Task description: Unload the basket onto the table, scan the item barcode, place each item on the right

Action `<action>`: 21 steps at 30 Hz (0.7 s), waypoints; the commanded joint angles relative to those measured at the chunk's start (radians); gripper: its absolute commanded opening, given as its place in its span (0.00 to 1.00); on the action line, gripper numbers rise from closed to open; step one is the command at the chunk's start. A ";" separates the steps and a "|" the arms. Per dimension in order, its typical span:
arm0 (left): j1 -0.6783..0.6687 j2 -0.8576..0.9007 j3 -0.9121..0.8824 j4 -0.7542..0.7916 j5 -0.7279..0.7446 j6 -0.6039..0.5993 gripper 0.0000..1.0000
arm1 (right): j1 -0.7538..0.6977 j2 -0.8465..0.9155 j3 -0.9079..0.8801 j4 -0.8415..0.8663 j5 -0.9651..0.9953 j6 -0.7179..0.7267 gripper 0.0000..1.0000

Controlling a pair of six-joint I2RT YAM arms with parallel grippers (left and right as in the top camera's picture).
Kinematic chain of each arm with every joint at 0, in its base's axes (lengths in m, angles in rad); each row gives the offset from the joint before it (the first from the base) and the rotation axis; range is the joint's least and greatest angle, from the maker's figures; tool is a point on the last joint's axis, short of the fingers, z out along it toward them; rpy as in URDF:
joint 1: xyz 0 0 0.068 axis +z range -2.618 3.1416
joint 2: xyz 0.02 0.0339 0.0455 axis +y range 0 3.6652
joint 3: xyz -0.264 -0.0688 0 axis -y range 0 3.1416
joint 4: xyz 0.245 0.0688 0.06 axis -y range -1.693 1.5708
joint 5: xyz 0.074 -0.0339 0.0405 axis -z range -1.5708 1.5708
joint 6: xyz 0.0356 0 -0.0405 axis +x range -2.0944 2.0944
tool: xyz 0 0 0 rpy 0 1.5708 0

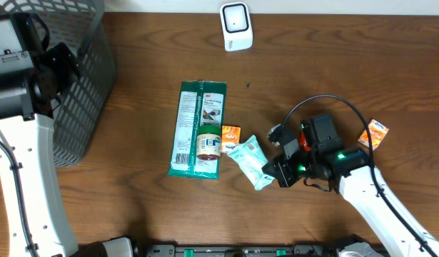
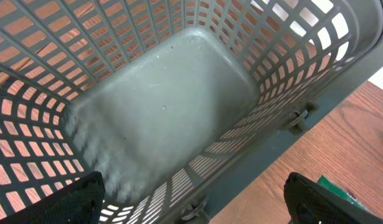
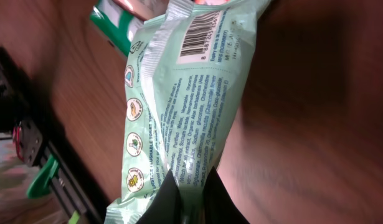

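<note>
Right wrist: right claw (image 3: 182,202) clenching near end of pack (image 3: 191,106), long axis running straight away, barcode (image 3: 200,36) showing at far end | overhead: pack held above bench (image 1: 333,64), scanner (image 1: 236,26) sitting well beyond at far edge | left claw (image 2: 194,208) gaping over basket (image 2: 179,112), standing farther off.

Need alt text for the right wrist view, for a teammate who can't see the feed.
A pale green plastic packet fills the view, pinched at its near end by the right gripper, its barcode facing the camera at the far end. A brown wooden table lies behind.
</note>
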 commanded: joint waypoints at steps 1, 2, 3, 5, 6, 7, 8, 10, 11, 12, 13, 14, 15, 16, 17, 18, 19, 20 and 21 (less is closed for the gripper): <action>0.005 -0.001 0.006 0.000 -0.013 0.010 0.92 | 0.009 0.002 0.138 -0.070 0.049 0.027 0.01; 0.005 -0.001 0.006 0.000 -0.013 0.010 0.92 | 0.009 0.009 0.182 -0.114 0.075 0.027 0.01; 0.005 -0.001 0.006 -0.001 -0.013 0.010 0.93 | 0.009 0.016 0.223 -0.156 0.098 0.027 0.01; 0.005 -0.001 0.006 0.000 -0.013 0.010 0.92 | 0.009 0.041 0.326 -0.253 0.147 0.026 0.01; 0.005 -0.001 0.006 0.000 -0.013 0.010 0.93 | 0.009 0.055 0.377 -0.293 0.163 0.026 0.01; 0.005 -0.001 0.006 -0.001 -0.013 0.010 0.92 | 0.009 0.068 0.425 -0.326 0.171 0.026 0.01; 0.005 -0.001 0.006 0.000 -0.013 0.010 0.92 | 0.009 0.077 0.461 -0.343 0.170 0.022 0.01; 0.005 -0.001 0.006 0.000 -0.013 0.010 0.92 | 0.009 0.083 0.527 -0.341 0.145 0.026 0.01; 0.005 -0.001 0.006 0.000 -0.013 0.010 0.92 | 0.009 0.082 0.546 -0.342 0.122 0.030 0.01; 0.005 -0.001 0.006 -0.001 -0.013 0.010 0.92 | 0.009 0.077 0.563 -0.346 0.102 0.031 0.01; 0.005 -0.001 0.006 -0.001 -0.013 0.010 0.93 | 0.009 0.069 0.567 -0.356 0.101 0.031 0.01; 0.005 -0.001 0.006 0.000 -0.013 0.010 0.92 | 0.009 0.064 0.566 -0.359 0.101 0.033 0.01; 0.005 -0.001 0.006 -0.001 -0.013 0.010 0.92 | 0.009 0.064 0.565 -0.361 0.108 0.057 0.01; 0.005 -0.001 0.006 -0.001 -0.013 0.010 0.92 | 0.007 0.064 0.566 -0.359 0.124 0.106 0.01; 0.005 -0.001 0.006 -0.001 -0.013 0.010 0.93 | 0.006 0.066 0.566 -0.358 0.139 0.152 0.01; 0.005 -0.001 0.006 0.000 -0.013 0.010 0.92 | 0.004 0.070 0.567 -0.363 0.140 0.162 0.01; 0.005 -0.001 0.006 0.000 -0.013 0.010 0.92 | 0.004 0.074 0.570 -0.367 0.145 0.161 0.01; 0.005 -0.001 0.006 -0.001 -0.013 0.010 0.92 | 0.003 0.080 0.578 -0.372 0.159 0.162 0.01; 0.005 -0.001 0.006 0.000 -0.013 0.010 0.93 | 0.002 0.090 0.596 -0.385 0.176 0.168 0.01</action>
